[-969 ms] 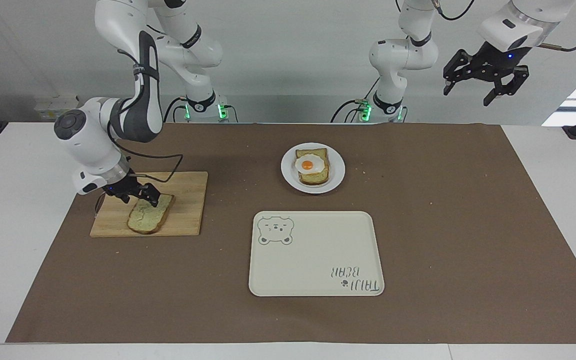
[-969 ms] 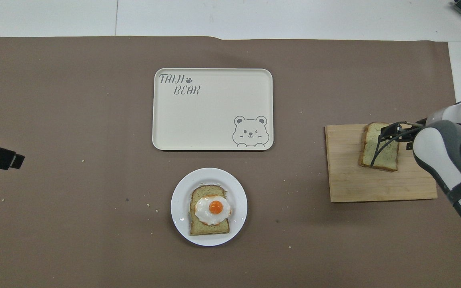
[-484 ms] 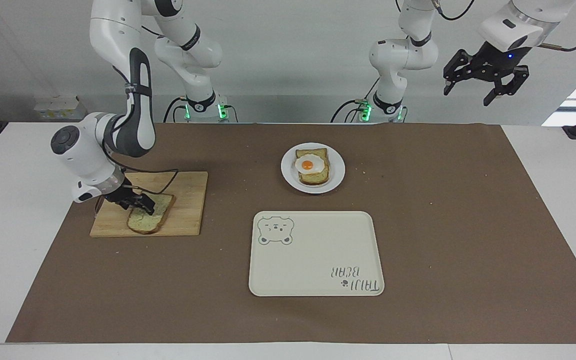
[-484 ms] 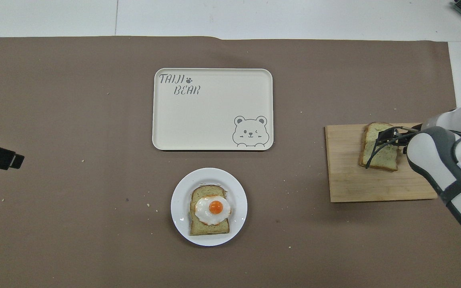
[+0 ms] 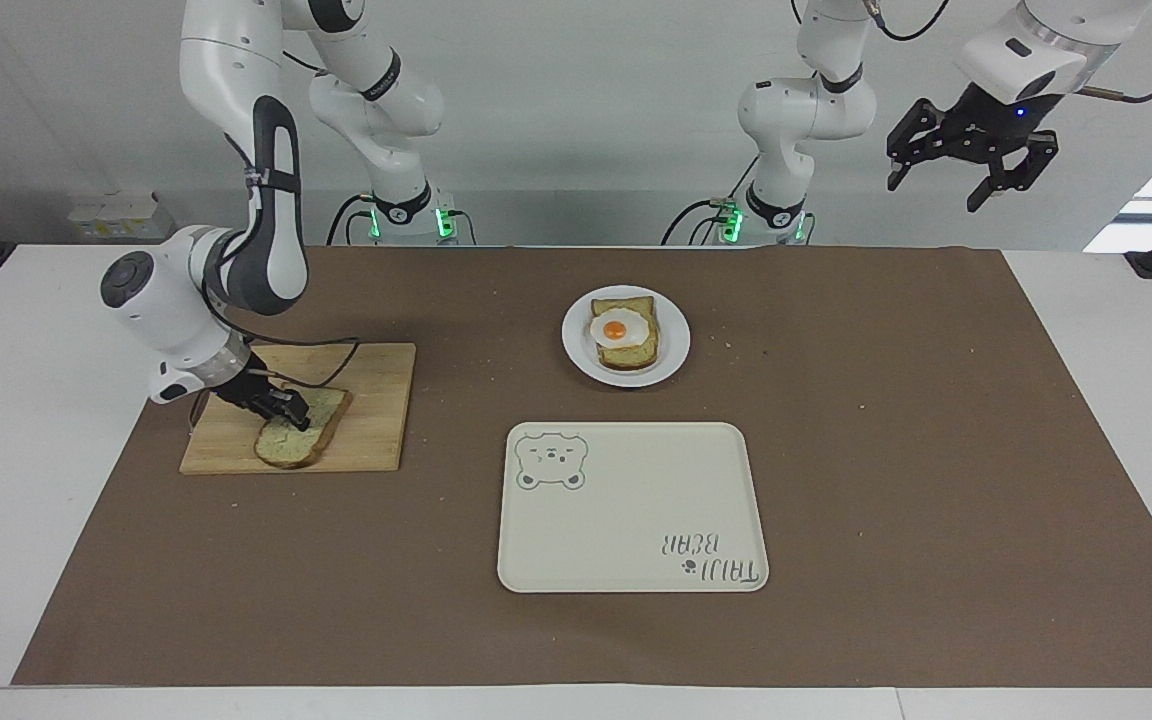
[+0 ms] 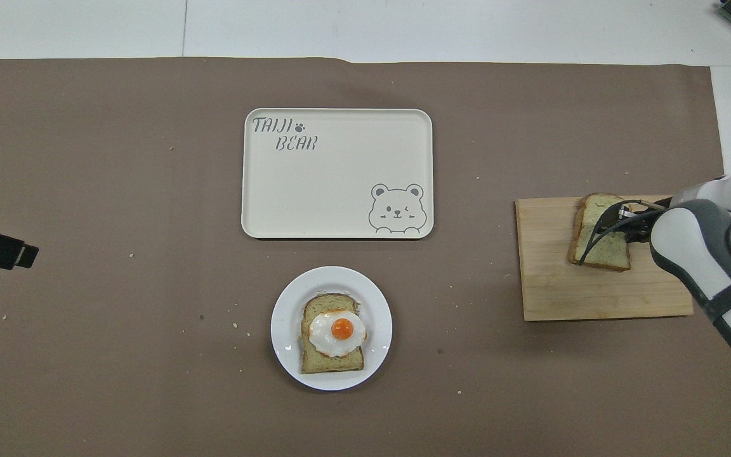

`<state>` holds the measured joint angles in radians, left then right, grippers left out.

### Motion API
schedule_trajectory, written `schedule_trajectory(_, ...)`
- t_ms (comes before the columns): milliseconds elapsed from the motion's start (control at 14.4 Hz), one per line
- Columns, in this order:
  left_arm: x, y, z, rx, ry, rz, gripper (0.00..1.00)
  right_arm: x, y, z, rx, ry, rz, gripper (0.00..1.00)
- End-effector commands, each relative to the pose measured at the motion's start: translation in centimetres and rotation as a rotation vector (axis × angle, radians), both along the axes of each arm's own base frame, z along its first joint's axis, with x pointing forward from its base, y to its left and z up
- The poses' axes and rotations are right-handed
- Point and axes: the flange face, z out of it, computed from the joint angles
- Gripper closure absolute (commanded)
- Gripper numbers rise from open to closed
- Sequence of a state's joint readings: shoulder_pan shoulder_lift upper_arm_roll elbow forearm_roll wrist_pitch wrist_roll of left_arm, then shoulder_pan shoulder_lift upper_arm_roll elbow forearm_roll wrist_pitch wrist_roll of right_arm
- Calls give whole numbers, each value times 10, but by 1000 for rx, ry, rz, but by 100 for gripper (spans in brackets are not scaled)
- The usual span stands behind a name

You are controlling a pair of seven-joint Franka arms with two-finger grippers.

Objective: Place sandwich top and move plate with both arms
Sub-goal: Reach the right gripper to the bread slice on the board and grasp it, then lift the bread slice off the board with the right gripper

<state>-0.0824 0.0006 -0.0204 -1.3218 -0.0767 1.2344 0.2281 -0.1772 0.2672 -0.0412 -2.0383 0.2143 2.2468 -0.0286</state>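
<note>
Facing view: a white bench (image 5: 1116, 420) under a brown mat (image 5: 936, 450), against a pale grey wall.
The right gripper (image 5: 281, 408) is closing on the sandwich top (image 5: 298, 432) on the wooden board (image 5: 376, 400); the left gripper (image 5: 966, 160) hangs wide apart above its end. The plate (image 5: 671, 355) holds egg-topped bread (image 5: 624, 335), with the bear tray (image 5: 636, 510) farther from the robots.
</note>
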Motion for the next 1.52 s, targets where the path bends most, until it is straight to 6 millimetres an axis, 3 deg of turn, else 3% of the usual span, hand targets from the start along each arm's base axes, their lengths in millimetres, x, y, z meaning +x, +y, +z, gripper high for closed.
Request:
schedule_trajectory(0,-5,2,1,-13,-5,9,0,-4,0,-7,21,-13,15,100)
schedule_trajectory(346,-5,2,1,-13,-5,8,0,3,5,-5,17,-10,39,100)
schedule_trajectory(623,-5,2,1,-13,-4,8,0,11,9,9,6,-30,102,100)
schedule_trajectory(830,-6,3,1,-13,-2,9,0,19,14,33,-11,-16,275,100)
schedule_trajectory(1107,-6,2,0,-12,1,7,0,26,27,87,35,15,418,100)
schedule_trajectory(1246,-7,2,1,-12,1,7,0,23,47,111,54,9,473,100)
schedule_trajectory(1453,-7,1,1,-12,1,6,0,12,81,132,92,35,527,100)
